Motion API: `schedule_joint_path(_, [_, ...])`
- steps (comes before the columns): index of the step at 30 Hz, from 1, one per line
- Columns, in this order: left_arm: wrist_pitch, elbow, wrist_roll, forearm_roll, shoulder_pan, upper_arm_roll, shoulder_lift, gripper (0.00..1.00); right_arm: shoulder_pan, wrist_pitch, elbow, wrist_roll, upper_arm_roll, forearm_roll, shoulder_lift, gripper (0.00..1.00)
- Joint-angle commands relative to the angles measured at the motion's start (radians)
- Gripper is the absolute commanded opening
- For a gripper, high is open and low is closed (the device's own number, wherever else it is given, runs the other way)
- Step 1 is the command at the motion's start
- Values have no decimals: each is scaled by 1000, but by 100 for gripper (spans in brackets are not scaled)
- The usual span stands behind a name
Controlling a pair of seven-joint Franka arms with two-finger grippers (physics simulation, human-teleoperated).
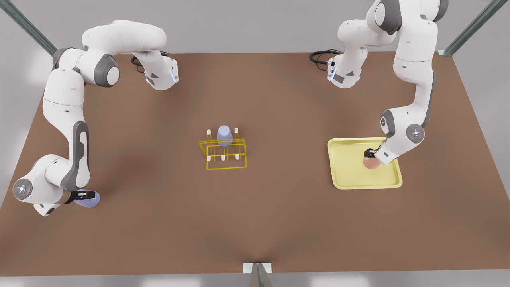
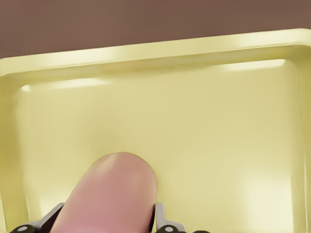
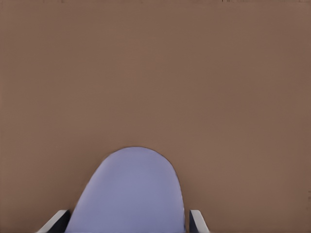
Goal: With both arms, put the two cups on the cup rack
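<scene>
Front view is showing the tray (image 1: 346, 181) at its right holding the pink cup (image 1: 371, 163), with the left gripper (image 1: 369, 154) clasping that cup near the tray's middle and bare tray floor lying open toward the rack (image 1: 223, 153). One lavender cup (image 1: 224, 135) is sitting upturned on the rack's back pegs at the table's (image 1: 159, 119) middle. The right gripper (image 1: 84, 195) is gripping the other lavender cup (image 1: 88, 200) near the table's front left edge, with open tabletop lying between it and the rack

two lavender cups (image 1: 224, 134) (image 1: 88, 199), one pink cup (image 1: 371, 162), one rack (image 1: 224, 153), one tray (image 1: 350, 175), two arms (image 1: 67, 119) (image 1: 414, 79).
</scene>
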Motion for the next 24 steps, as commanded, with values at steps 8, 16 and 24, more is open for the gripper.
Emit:
schedule_joint_path(8, [6, 7, 0, 1, 2, 0, -4, 83, -1, -3, 1, -53, 0, 7, -1, 83])
schedule_joint_path(16, [-2, 9, -22, 1, 2, 0, -18, 85, 17, -34, 13, -51, 14, 6, -15, 83])
schedule_joint_path(24, [-111, 20, -71, 2, -11, 0, -78, 86, 44, -60, 14, -56, 144, 9, -43, 83])
